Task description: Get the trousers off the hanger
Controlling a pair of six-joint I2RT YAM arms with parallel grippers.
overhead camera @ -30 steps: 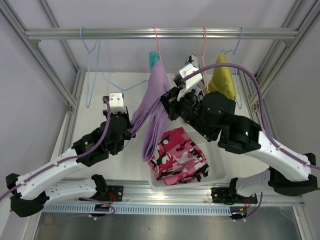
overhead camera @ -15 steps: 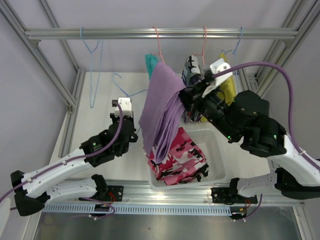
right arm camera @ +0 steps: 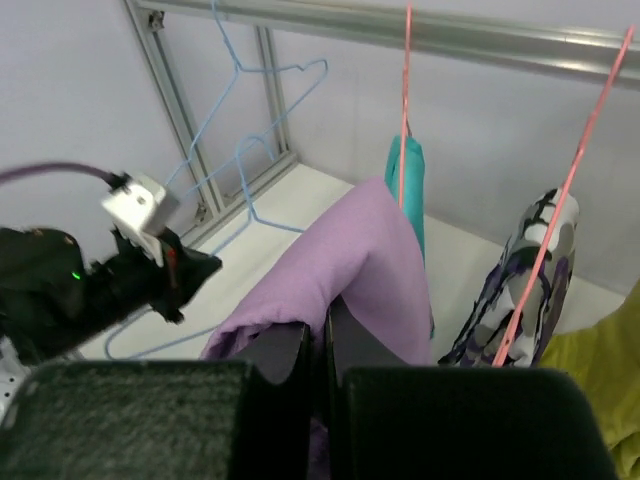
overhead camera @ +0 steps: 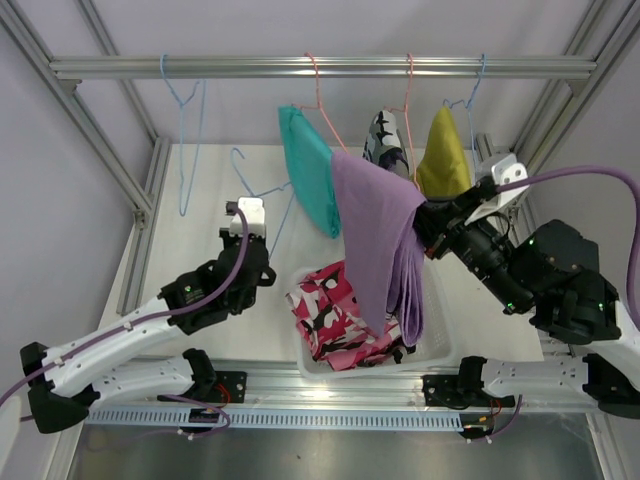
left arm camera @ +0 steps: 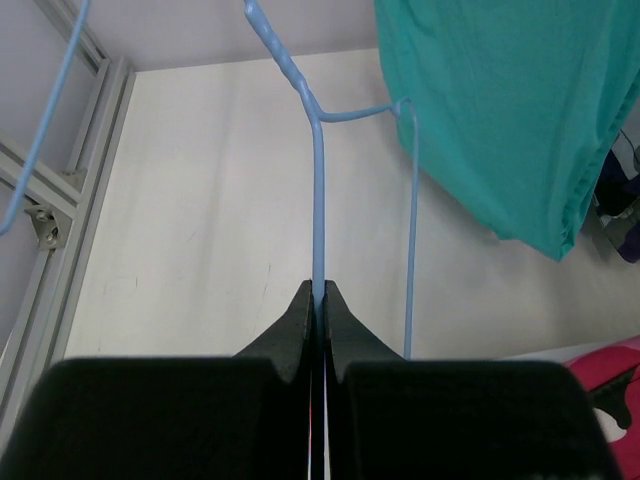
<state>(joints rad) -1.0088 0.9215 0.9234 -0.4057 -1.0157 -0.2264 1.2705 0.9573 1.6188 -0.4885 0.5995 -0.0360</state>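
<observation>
My right gripper (overhead camera: 428, 222) (right arm camera: 328, 315) is shut on the fold of the plain lilac trousers (overhead camera: 385, 235) (right arm camera: 350, 250). They drape from it down over the white basket (overhead camera: 443, 340), apart from every hanger. My left gripper (overhead camera: 246, 205) (left arm camera: 320, 292) is shut on the wire of a bare blue hanger (overhead camera: 262, 187) (left arm camera: 318, 200) held off the rail. On the rail hang the teal trousers (overhead camera: 305, 170) (left arm camera: 500, 110) (right arm camera: 405, 165), the purple-grey camouflage trousers (overhead camera: 385, 140) (right arm camera: 535, 270) and the mustard trousers (overhead camera: 443, 155). Pink camouflage trousers (overhead camera: 330, 305) lie in the basket.
The metal rail (overhead camera: 250, 68) crosses the back, with another bare blue hanger (overhead camera: 185, 130) on it at the left. Frame posts (overhead camera: 110, 160) stand at both sides. Pink hanger wires (right arm camera: 405, 90) run close past my right gripper.
My right gripper has swung right and nearer with the lilac trousers, carrying them off the blue hanger and over the basket. The teal trousers now show. The left arm dropped slightly, then held.
</observation>
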